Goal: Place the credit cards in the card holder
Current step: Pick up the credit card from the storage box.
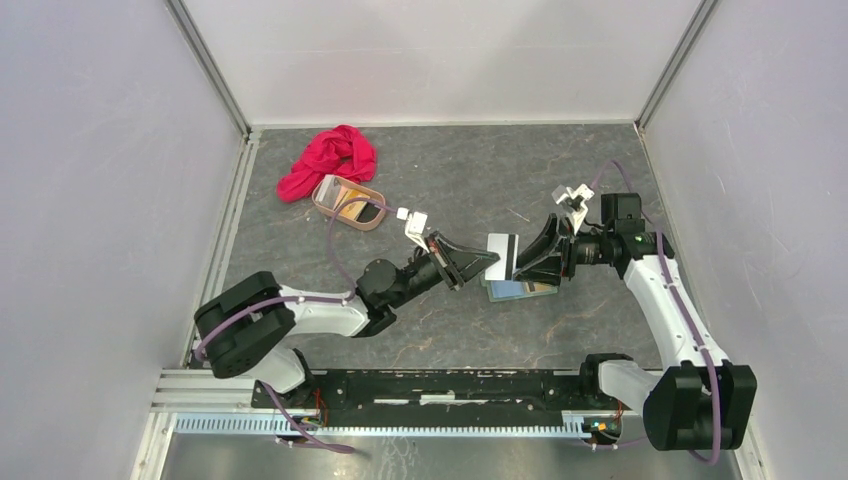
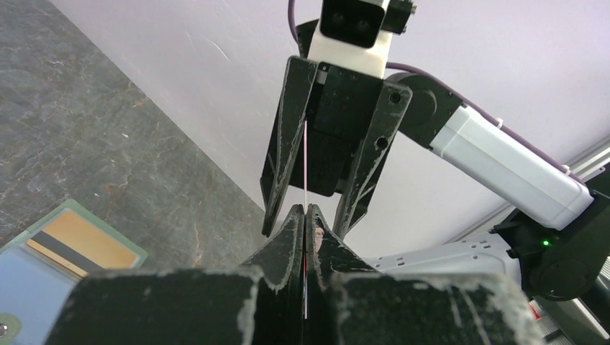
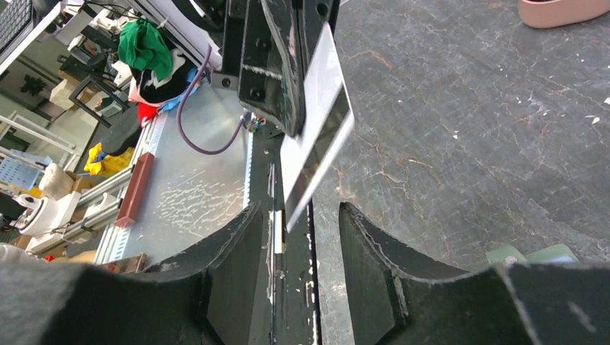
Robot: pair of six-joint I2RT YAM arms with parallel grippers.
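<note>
Task partly done: one card seated, one held in mid-air above the card holder.
The card holder point(image 1: 520, 291) lies open on the surface point(image 1: 450, 170) with an orange-gold card point(image 2: 83, 244) in a pocket. The tray point(image 1: 322, 195) appears to hold further cards, so several insertions are judged outstanding. The left tool point(image 2: 306, 215) is clenched on a silvery-white card point(image 1: 502, 256), held roughly flat above the holder. The right tool point(image 3: 298, 212) stands partly spread, one jaw on each side of that card — no contact visible.
</note>
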